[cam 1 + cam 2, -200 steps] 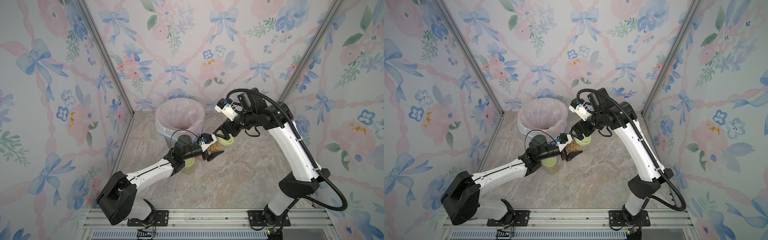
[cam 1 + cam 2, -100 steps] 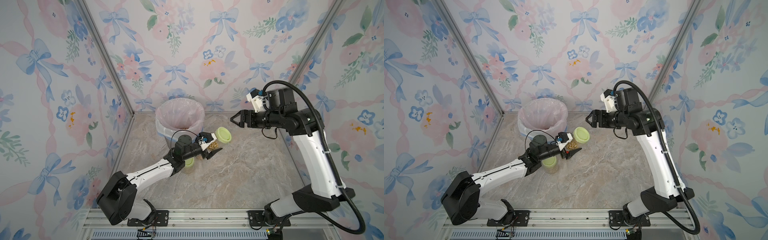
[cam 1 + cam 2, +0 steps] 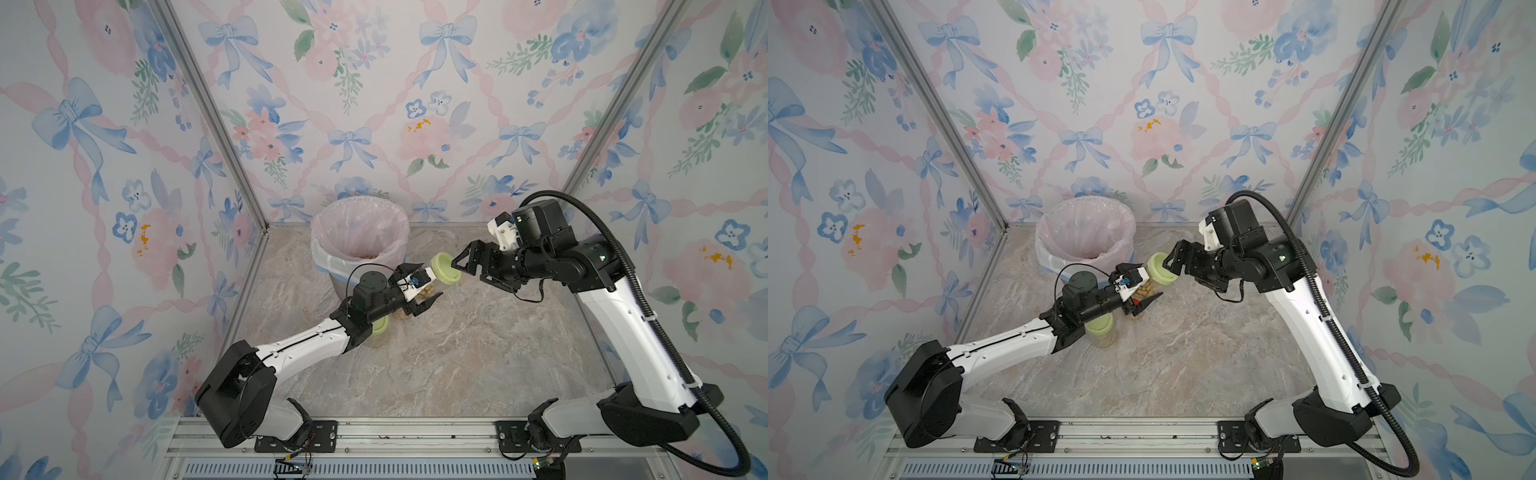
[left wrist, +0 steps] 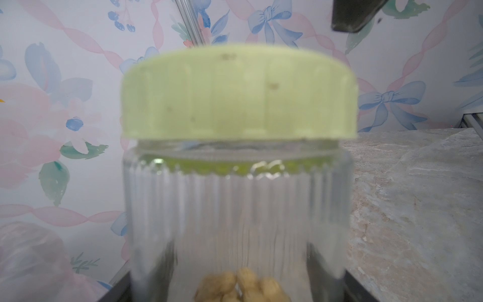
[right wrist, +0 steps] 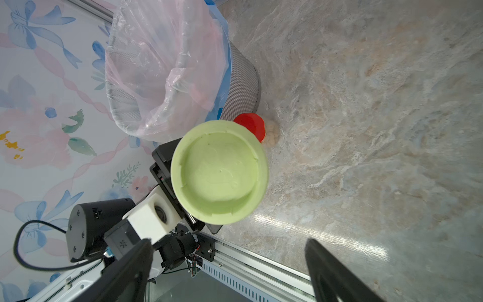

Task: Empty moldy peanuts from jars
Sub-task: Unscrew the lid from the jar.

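Observation:
My left gripper (image 3: 420,291) is shut on a clear ribbed jar (image 4: 237,209) and holds it tilted, lid end up, above the table. Its pale green lid (image 3: 444,269) faces the right arm. A few moldy peanuts (image 4: 243,285) lie in the jar near my left fingers. My right gripper (image 3: 464,268) is open just right of that lid, with nothing between its fingers; the lid (image 5: 219,177) sits ahead of them. A second green-lidded jar (image 3: 1099,326) stands under the left forearm. A red-lidded jar (image 5: 251,125) with peanuts stands by the bin.
The grey bin (image 3: 399,232) lined with a pink bag stands at the back, left of centre, just behind the held jar. Floral walls close in the left, back and right. An aluminium rail (image 3: 374,432) runs along the front edge.
The right gripper left the lid, drew back to the right, then returned next to the lid with its jaws wider. The left gripper kept hold of the jar and kept it at about the same height.

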You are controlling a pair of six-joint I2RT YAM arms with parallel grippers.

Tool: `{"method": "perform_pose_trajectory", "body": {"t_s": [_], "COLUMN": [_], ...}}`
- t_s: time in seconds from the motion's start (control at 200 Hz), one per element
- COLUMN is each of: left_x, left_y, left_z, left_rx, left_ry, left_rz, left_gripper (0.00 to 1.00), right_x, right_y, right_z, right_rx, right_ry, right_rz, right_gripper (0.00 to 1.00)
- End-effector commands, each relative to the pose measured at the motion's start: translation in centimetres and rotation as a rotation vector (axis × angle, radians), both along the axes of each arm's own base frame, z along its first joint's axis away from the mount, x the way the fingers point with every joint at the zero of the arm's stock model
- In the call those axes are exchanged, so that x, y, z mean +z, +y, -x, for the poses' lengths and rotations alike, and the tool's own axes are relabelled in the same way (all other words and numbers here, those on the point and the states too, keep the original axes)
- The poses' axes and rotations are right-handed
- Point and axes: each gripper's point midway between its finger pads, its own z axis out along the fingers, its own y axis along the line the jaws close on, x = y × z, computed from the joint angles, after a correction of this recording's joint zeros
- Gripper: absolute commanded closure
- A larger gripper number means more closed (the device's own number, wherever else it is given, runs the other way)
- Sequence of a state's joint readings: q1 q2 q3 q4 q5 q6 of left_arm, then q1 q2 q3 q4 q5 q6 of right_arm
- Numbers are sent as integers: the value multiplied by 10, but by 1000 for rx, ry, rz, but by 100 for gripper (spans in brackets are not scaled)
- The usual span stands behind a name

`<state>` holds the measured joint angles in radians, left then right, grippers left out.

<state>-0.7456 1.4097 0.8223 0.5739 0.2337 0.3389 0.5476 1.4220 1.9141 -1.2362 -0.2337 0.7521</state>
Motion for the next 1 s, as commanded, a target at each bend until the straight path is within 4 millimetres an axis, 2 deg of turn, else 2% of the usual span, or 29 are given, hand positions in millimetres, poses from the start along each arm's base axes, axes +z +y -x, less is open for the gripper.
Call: {"method": "perform_pose_trajectory", "body": {"t_s": [0.0,0.345,0.515,0.995], "left_x": [28,29,31,27], "left_y": [-3,-4,-4,-4], "left_z": [-2,0,0,1], "left_rx": [7,3,5,8], "left_ry": [-89,-95,-99,-94], "left_rz": [52,51,53,47], "left_gripper": [94,94,94,94], "right_x": [-2,-18,-20,-33], "right_y": [8,13,20,22], "right_z": [-8,-15,-21,-26], "right_rx": [-29,-21,-6,8], "right_ry": [11,34,38,57], "right_rz": [-21,1,-9,22], "right_gripper": [6,5,4,3]}}
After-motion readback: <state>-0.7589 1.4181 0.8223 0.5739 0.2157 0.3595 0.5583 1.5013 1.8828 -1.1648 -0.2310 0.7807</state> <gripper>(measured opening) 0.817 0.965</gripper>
